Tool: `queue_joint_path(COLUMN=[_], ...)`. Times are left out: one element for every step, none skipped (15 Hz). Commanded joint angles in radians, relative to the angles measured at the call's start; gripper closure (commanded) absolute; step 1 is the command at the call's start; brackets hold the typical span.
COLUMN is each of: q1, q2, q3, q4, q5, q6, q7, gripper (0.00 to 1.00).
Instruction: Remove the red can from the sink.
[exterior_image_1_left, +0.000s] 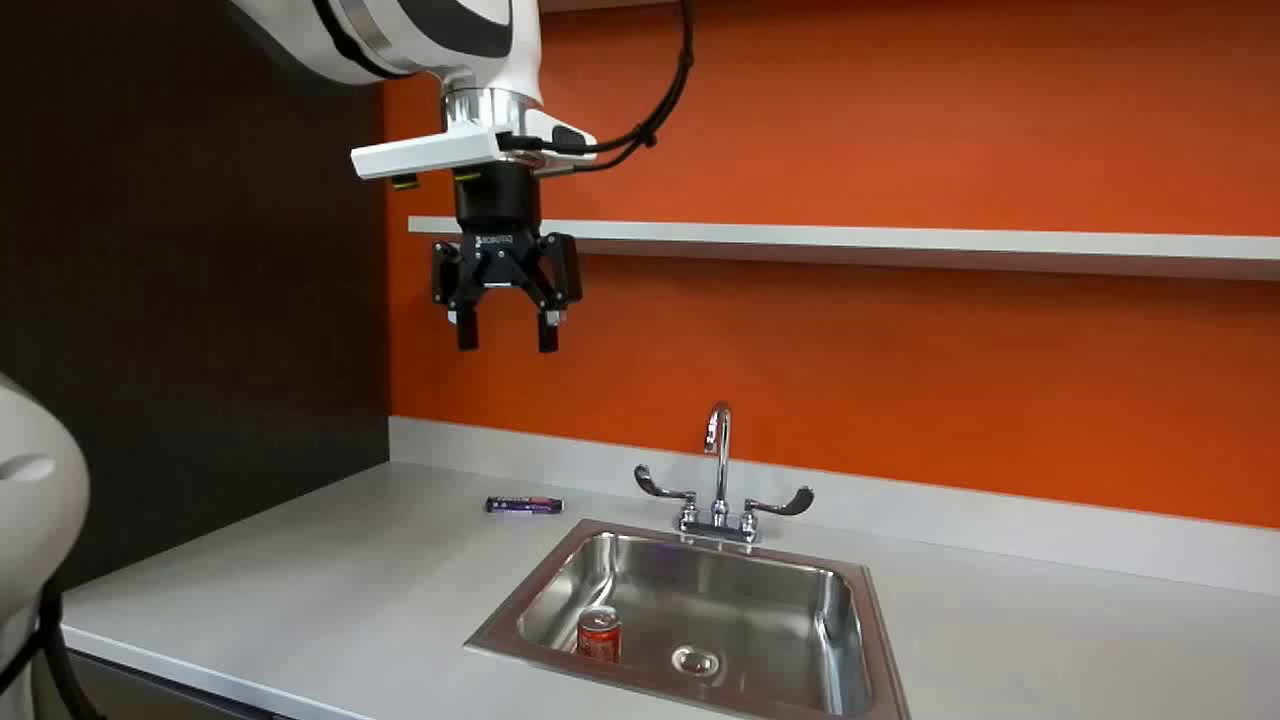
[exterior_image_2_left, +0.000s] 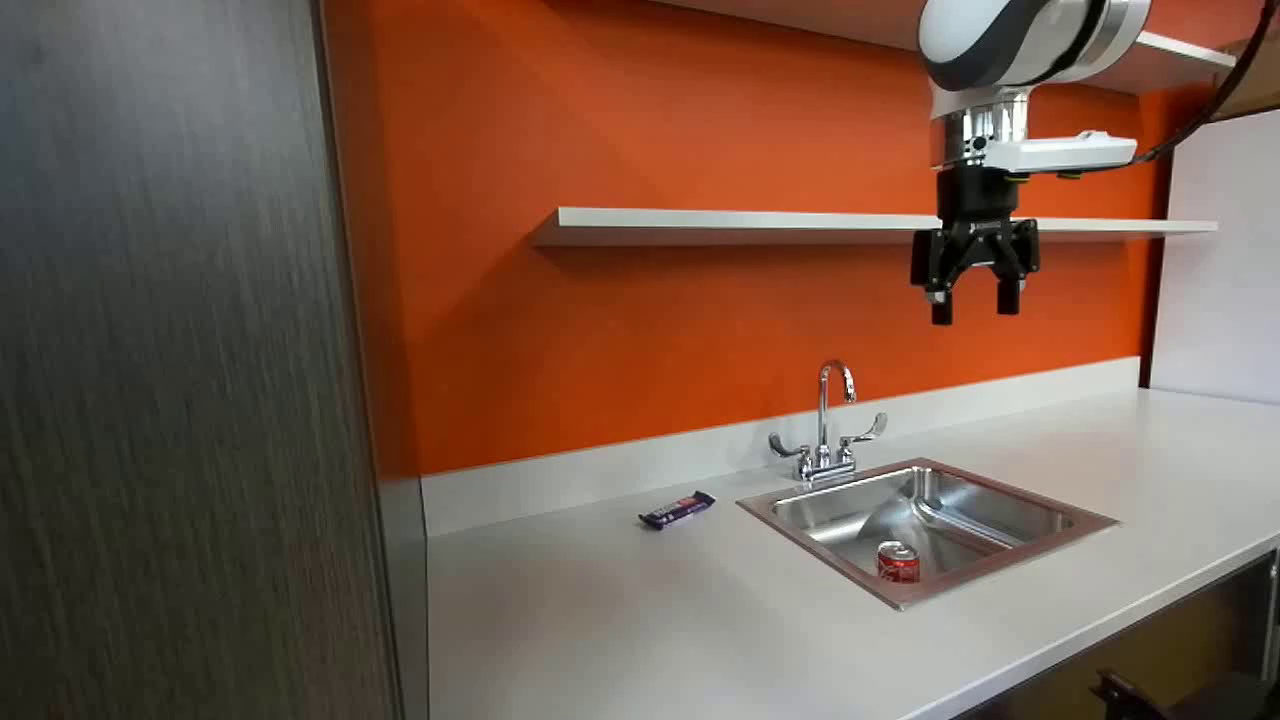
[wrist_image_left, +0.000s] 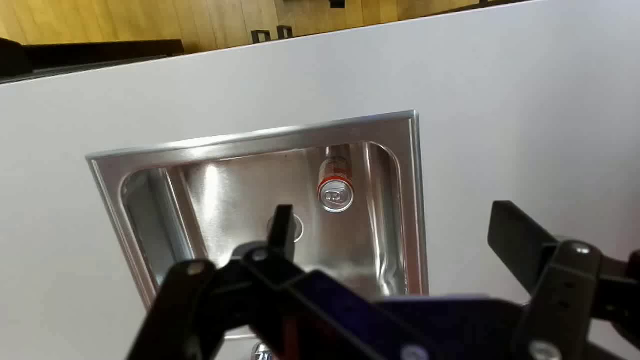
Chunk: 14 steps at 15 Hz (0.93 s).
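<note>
One can, tab clear from wrist only.

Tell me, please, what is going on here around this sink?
A robot arm is up over the counter, and it is not handling anything at this moment: its hand is open and empty, raised well above the worktop level. The red soda can, which it is meant to remove, stands upright in the sink near the drain, not yet gripped. A purple-wrapped candy bar lies on the counter, apart from the sink.
</note>
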Motion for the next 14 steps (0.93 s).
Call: queue_joint_path(q1=[0.001,0.001,0.001,-0.001,-0.003,-0.007,-0.011,-0.016,-0.022,-0.028,-0.034,-0.037,-0.043,-0.043], q2=[0.001,0.001,0.001,0.018,0.031,0.045,0.064,0.084,0.106,0.127,0.151,0.183,0.21,0.244], q3=[0.0,0.0,0.0,-0.007,-0.014,-0.021,-0.032,-0.044,-0.06,-0.072,-0.087,-0.1,-0.108,-0.115], q4=[0.002,0.002,0.002,0.005,0.004,0.004,0.001,0.0,-0.002,-0.005,-0.005,-0.005,-0.003,0.001], q5=[0.0,0.0,0.0,-0.002,-0.002,-0.004,-0.006,-0.006,-0.005,-0.006,-0.005,0.0,0.0,0.003], q6=[-0.002,-0.002,-0.002,0.017,0.036,0.054,0.081,0.105,0.133,0.159,0.182,0.215,0.24,0.269], q7=[0.0,0.0,0.0,-0.005,-0.008,-0.009,-0.013,-0.017,-0.023,-0.023,-0.027,-0.032,-0.033,-0.036], gripper=[0.0,0.0,0.0,0.0,0.0,0.0,0.0,0.0,0.0,0.0,0.0,0.0,0.0,0.0])
